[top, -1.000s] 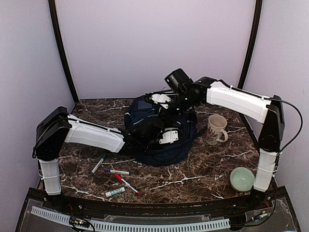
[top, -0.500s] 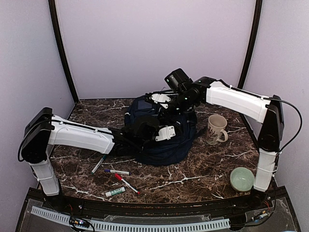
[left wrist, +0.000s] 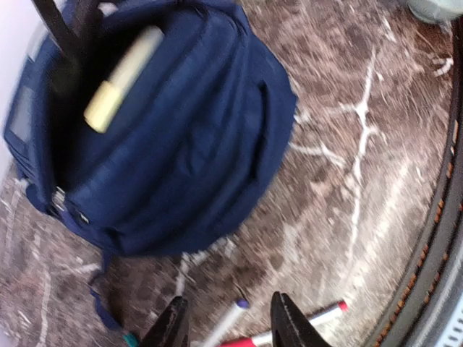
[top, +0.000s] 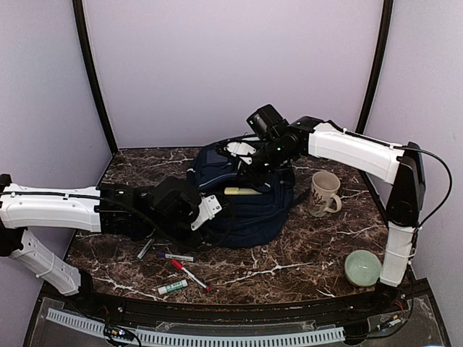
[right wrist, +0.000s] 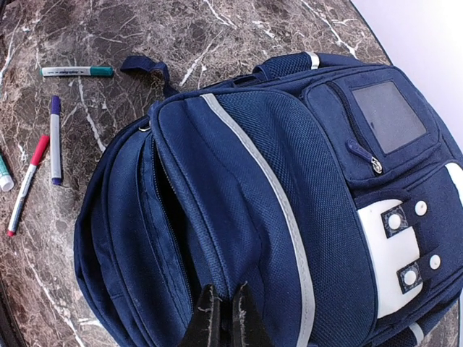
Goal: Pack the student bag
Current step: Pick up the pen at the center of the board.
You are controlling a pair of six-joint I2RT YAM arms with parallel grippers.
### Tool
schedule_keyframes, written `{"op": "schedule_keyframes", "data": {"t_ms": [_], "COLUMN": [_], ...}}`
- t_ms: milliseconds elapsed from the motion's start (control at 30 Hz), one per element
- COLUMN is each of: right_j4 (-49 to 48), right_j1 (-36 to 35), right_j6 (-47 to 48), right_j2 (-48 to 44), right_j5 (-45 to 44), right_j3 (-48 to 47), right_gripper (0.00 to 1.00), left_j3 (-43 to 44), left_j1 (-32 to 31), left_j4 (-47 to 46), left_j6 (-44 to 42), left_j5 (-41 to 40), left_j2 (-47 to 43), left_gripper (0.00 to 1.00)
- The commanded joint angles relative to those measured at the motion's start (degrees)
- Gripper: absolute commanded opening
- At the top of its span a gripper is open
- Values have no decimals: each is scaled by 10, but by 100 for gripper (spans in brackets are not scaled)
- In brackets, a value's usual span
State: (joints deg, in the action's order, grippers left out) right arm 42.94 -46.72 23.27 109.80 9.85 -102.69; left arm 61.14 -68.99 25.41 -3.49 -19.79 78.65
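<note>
Bag [top: 253, 210] sits mid-table toward the back, top mouth open; right gripper [right wrist: 226, 318] clenched on the front flap fabric, lifting it so the mouth gapes; yellow highlighter [left wrist: 123, 69] lies in the opening, can't tell if fully inside; left gripper [left wrist: 230, 322] released, empty, beside the bag above the markers [top: 173, 256] on the table [top: 304, 246]; judged step: fetch the next marker; grab one across its barrel mid-length, choosing one clear of its neighbours; right pinch mustn't slacken or the mouth closes.
</note>
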Motion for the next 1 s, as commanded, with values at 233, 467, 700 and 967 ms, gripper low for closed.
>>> {"op": "schedule_keyframes", "data": {"t_ms": [233, 467, 700, 967], "right_j4": [-41, -38, -36, -34], "right_j1": [1, 1, 1, 1], "right_j6": [-7, -9, -11, -11], "right_j2": [-1, -3, 1, 4], "right_j5": [48, 57, 61, 68], "right_j3": [4, 5, 4, 5], "right_gripper": [0, 0, 0, 0], "left_j3": [-20, 3, 12, 27], "left_j1": [0, -3, -5, -10], "left_j4": [205, 235, 196, 175], "left_j6": [61, -43, -85, -104], "left_j5": [215, 162, 114, 93], "left_j2": [37, 135, 200, 237], "left_gripper": [34, 34, 33, 32]}}
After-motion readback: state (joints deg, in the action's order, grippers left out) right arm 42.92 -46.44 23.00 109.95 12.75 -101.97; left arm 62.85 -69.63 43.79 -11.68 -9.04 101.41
